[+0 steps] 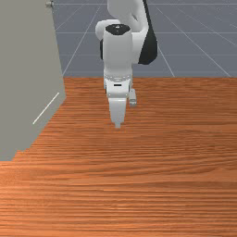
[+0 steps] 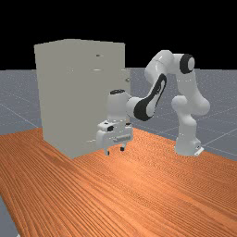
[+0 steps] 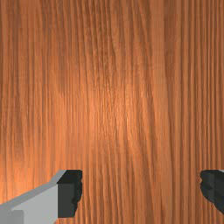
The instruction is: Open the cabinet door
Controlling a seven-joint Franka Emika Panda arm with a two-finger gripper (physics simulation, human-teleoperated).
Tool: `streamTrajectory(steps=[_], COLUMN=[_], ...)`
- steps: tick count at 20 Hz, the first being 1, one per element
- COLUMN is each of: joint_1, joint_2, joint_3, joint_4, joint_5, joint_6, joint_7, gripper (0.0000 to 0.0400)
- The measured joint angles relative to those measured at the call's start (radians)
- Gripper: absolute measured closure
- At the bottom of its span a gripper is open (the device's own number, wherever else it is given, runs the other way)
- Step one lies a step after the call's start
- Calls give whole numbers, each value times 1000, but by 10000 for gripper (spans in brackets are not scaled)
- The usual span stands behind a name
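Note:
The grey cabinet [image 2: 69, 97] stands upright on the table in the far view; the front view has part of the cabinet [image 1: 28, 60] along its left side. A small knob [image 1: 49, 4] is near the cabinet's top edge there. My gripper [image 2: 115, 151] points down beside the cabinet, low over the wood, its two fingertips apart. In the front view the gripper [image 1: 117, 125] hangs right of the cabinet with a gap between them. Seen from the wrist, the gripper [image 3: 141, 190] is open, with only bare wood between its fingers.
The wooden table [image 1: 152, 185] spreads under the hand and toward the front view's bottom edge. In the far view the arm's base stands on the table [image 2: 152, 194] at the right, and the cabinet's side rises close beside my hand.

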Motion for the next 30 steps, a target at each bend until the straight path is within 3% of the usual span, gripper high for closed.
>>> streamTrajectory(steps=[1, 2, 3, 4, 6, 7, 8, 9, 11, 14, 22, 26, 30], joint_1=[4, 2, 1, 0, 0, 23, 35, 44, 64, 77, 83, 87, 74], joint_2=[-1, 1, -1, -2, -4, -107, -178, -216, -248, -260, -287, -434, -676], joint_3=[-10, -19, -28, -34, -39, -78, -115, -144, -184, -203, -208, -204, -185], joint_4=[-5, -10, -19, -24, -29, -201, -317, -382, -434, -452, -467, -519, -666], joint_5=[-17, -27, -31, -33, -35, -46, -50, -46, -15, 14, 17, -24, -79], joint_6=[-12, -20, -24, -26, -28, 33, 61, 69, 59, 49, 37, -36, -74], joint_7=[8, 12, 33, 46, 58, 271, 486, 704, 1138, 1414, 1499, 1528, 1568], gripper=[151, 242, 147, 89, 33, 175, 262, 315, 368, 393, 400, 400, 400])
